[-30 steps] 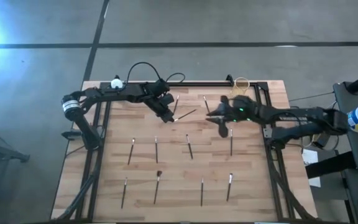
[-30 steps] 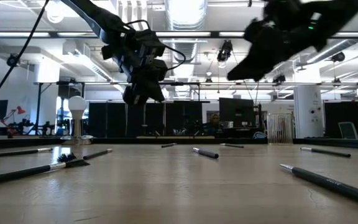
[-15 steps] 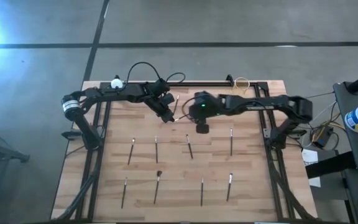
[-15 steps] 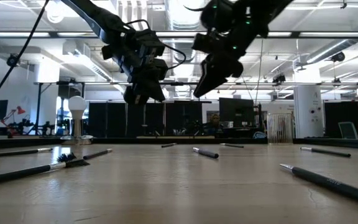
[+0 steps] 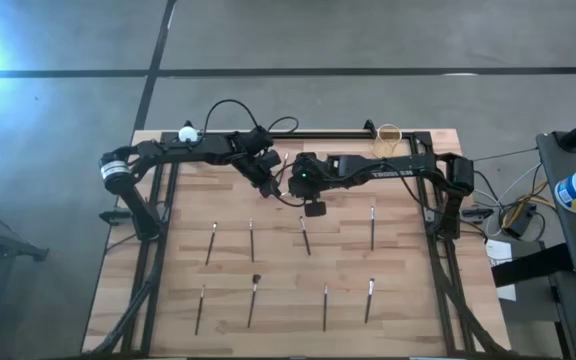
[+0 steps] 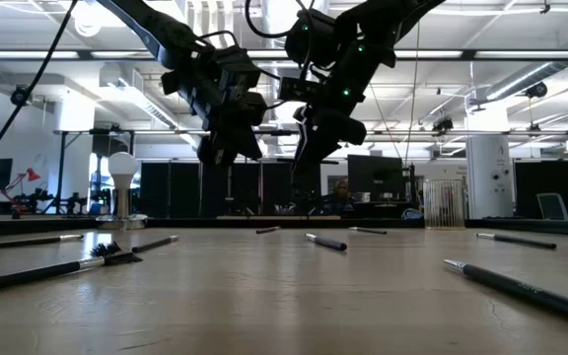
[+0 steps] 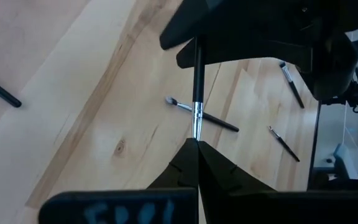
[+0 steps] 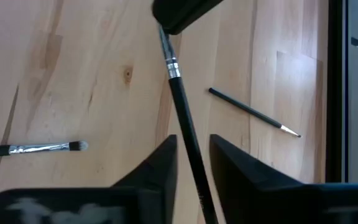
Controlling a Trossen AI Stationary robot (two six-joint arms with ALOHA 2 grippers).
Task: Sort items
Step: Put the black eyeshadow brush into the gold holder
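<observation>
Pale blond wood-grain table (image 5: 398,290) in plank strips, black frame rails (image 5: 438,270), black brush (image 8: 182,118) with silver ferrule, other black brushes (image 5: 372,228) with pale tips, one perhaps dark and bushy (image 5: 255,281), black left gripper (image 5: 266,183), black right gripper (image 5: 313,207), clear yellowish cup (image 5: 387,136)

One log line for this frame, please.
phase: mid-air handover | left gripper: shut on brush | right gripper: open, straddling brush handle

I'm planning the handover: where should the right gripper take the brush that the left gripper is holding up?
Grip the brush on its bare dark handle, past the silver ferrule. The left gripper is shut on the bristle end. Come in from the free handle end, with the right gripper open astride the straight shaft.
</observation>
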